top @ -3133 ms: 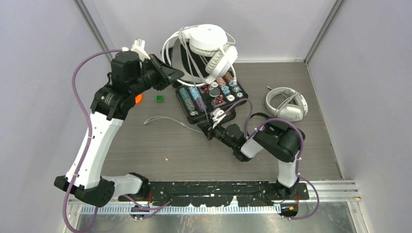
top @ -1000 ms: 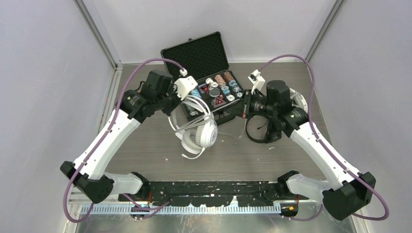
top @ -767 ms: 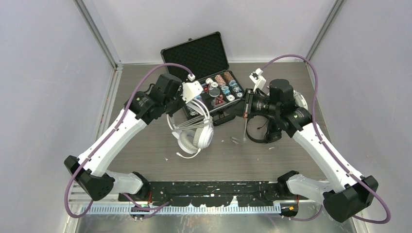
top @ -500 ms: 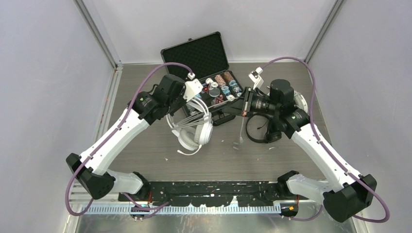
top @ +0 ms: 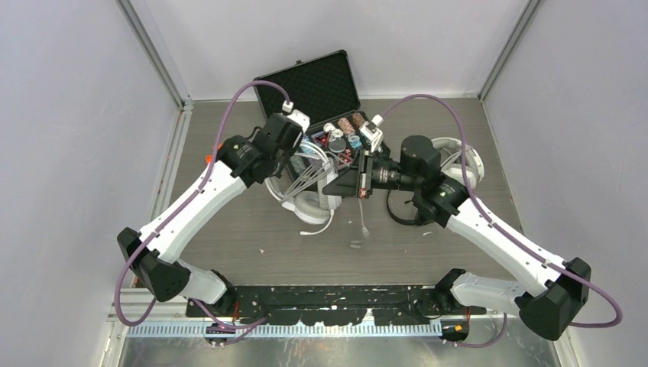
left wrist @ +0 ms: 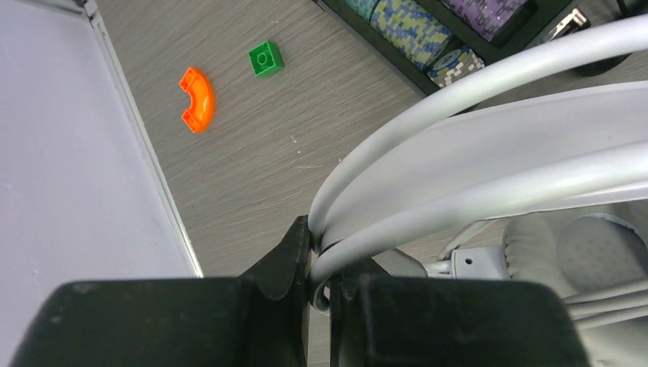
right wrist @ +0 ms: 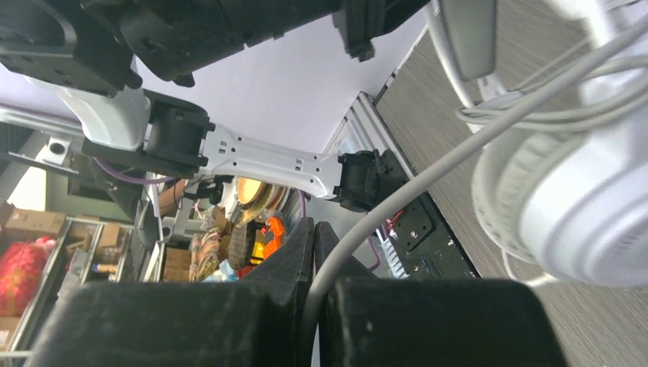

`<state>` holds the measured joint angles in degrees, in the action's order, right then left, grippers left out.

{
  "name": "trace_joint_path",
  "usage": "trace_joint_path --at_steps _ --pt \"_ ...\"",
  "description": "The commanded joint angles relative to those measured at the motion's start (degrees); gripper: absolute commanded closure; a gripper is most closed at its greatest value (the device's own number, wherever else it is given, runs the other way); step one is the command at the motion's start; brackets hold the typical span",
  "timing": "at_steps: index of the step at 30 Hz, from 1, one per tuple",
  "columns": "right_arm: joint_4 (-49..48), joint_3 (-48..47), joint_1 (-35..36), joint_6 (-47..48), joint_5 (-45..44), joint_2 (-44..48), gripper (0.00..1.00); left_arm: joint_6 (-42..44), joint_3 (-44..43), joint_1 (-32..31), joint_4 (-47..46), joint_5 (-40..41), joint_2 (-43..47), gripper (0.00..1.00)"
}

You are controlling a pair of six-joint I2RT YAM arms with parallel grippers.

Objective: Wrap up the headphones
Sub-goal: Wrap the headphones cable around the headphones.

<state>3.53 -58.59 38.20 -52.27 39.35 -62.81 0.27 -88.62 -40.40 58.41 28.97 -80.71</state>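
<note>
Insp. note, bench w/ two arms.

L gripper (left wrist: 321,252): fingers clamped on the headband of the white-grey over-ear headphones (left wrist: 497,153), band wires pinched between the pads. In the top view the set hangs from that grip near table (top: 252,222) centre, ear cups lowest, just in front of the open poker chip case (top: 309,88). Cannot tell whether the cups touch the table.

R gripper (right wrist: 314,229): fingers drawn together on the grey cord (right wrist: 397,202) of the same set. Cord runs from between the pads up toward an ear cup close to the wrist cam. In the top view the free end of the cord dangles below the R gripper, plug end near the table surface.

Both grippers sit close together, R just right of the hanging set.

Other task items: black on-ear headphones (top: 403,218) lie on the table under the R forearm, partly hidden. White headset (top: 472,162) lies at the far right, behind the R arm, part visible only.

Misc.: orange curved piece (left wrist: 197,99) and green brick (left wrist: 265,59) on the table near the L wall, apart from each other. Chip rows visible in the case tray.
</note>
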Motion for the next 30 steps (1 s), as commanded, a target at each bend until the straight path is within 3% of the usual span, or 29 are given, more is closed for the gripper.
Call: trace_joint_path --at_steps 1,11,18,30 --pt "-9.2 -0.9 3.6 -0.7 -2.7 -1.3 0.92 -11.4 -4.1 0.3 1.7 3.3 -0.7 1.00" --pt "-9.4 0.7 8.1 3.3 -10.9 -2.9 0.88 -25.8 -3.2 1.3 -1.5 2.5 0.6 1.00" --pt "-7.5 3.0 9.9 6.5 -17.3 -0.2 0.86 -33.6 -1.7 5.2 -5.7 -3.0 3.1 1.00" --pt "-8.8 6.9 11.8 13.9 -22.1 0.8 0.93 -44.8 3.2 7.6 -14.5 -10.5 8.1 1.00"
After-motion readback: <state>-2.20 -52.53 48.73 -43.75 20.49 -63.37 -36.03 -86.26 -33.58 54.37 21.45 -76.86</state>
